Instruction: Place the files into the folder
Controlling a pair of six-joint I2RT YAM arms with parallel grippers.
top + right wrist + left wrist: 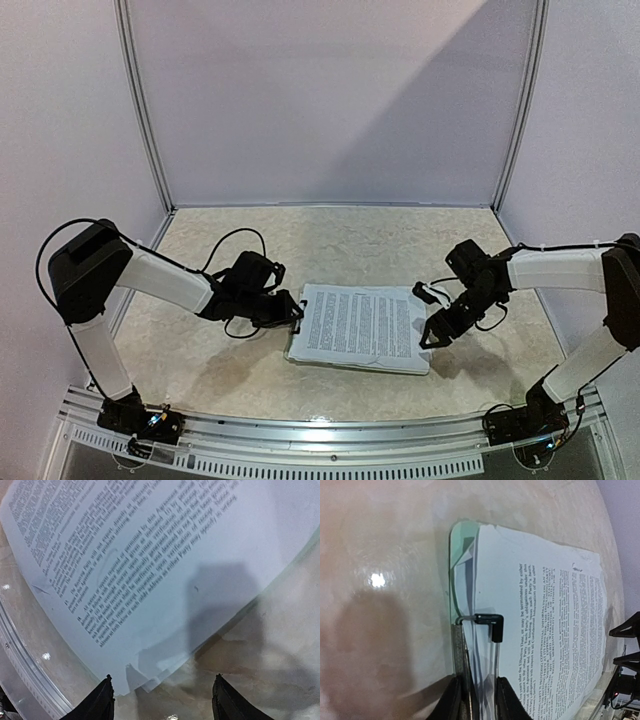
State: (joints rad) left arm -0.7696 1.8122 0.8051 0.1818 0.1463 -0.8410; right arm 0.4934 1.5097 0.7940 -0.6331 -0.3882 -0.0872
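The files (362, 322) lie as a stack of printed white sheets on the pale green folder (297, 352) in the middle of the table. My left gripper (296, 312) is shut on the folder's clip (490, 624) at the stack's left short edge. In the left wrist view its fingers (451, 701) pinch the clip's metal bar, with the files (545, 605) running past the clip. My right gripper (432, 336) hovers open at the stack's near right corner. Nothing sits between its fingertips (102, 702), and the sheets' corners (150, 680) fan out slightly just ahead of them.
A metal rail (330, 432) runs along the table's near edge, just below the folder. White walls with metal posts (145, 110) close in the back and sides. Cables (230, 245) loop behind the left wrist.
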